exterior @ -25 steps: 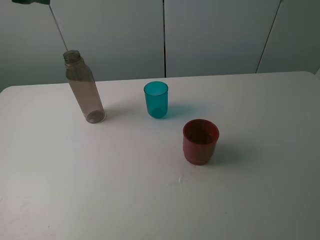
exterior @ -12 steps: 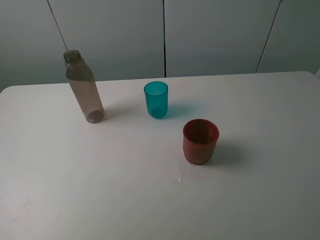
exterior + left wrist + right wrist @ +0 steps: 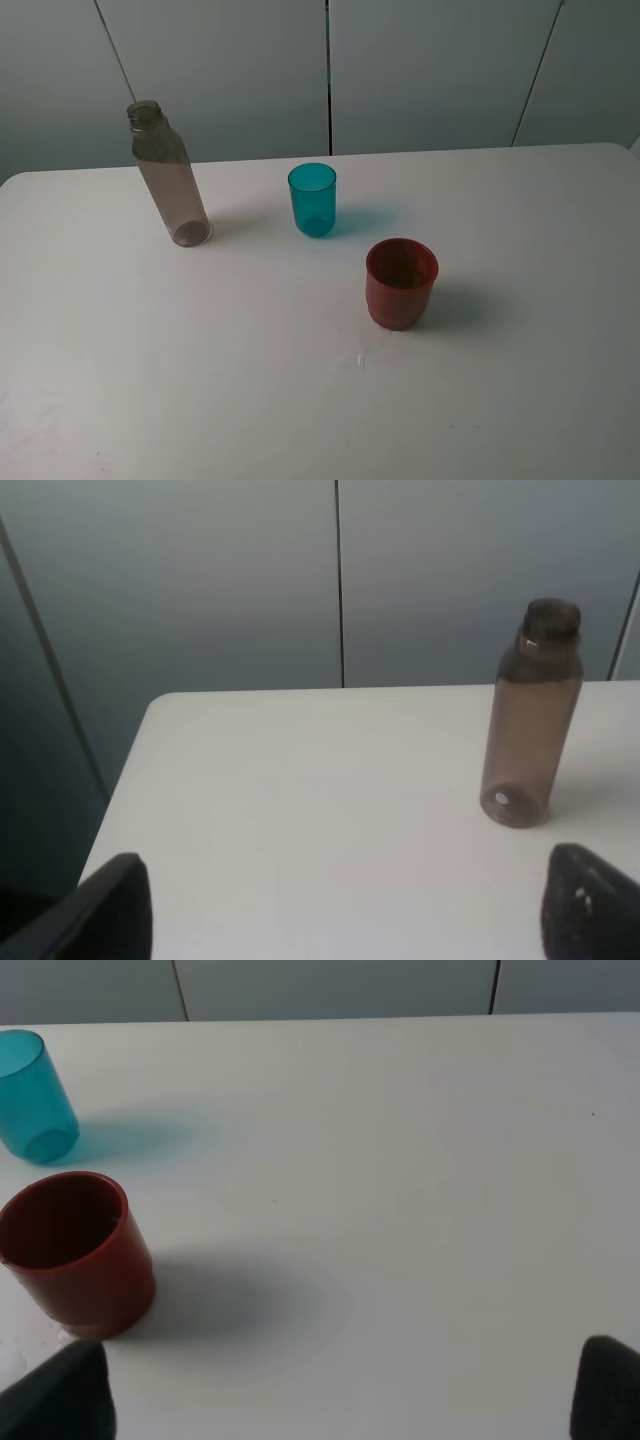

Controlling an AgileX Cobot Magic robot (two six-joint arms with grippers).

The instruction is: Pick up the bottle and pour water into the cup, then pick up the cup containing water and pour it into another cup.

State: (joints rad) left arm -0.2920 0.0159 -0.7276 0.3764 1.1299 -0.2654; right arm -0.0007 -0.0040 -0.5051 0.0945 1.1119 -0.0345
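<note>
The tall, clear brownish bottle stands uncapped and upright at the table's back left. The translucent teal cup stands to its right, and the wider red cup is nearer the front, right of centre. Neither arm shows in the exterior high view. In the left wrist view my left gripper is open and empty, with the bottle some way beyond one finger. My right gripper is open and empty in the right wrist view. There the red cup stands close to one fingertip, with the teal cup behind it.
All three things stand on a white table. Grey wall panels rise behind its far edge. The table's left edge drops off well away from the bottle's side.
A dark green part at the top left corner of the exterior high view one second ago is gone from view. The bottle and both cups have not moved.
</note>
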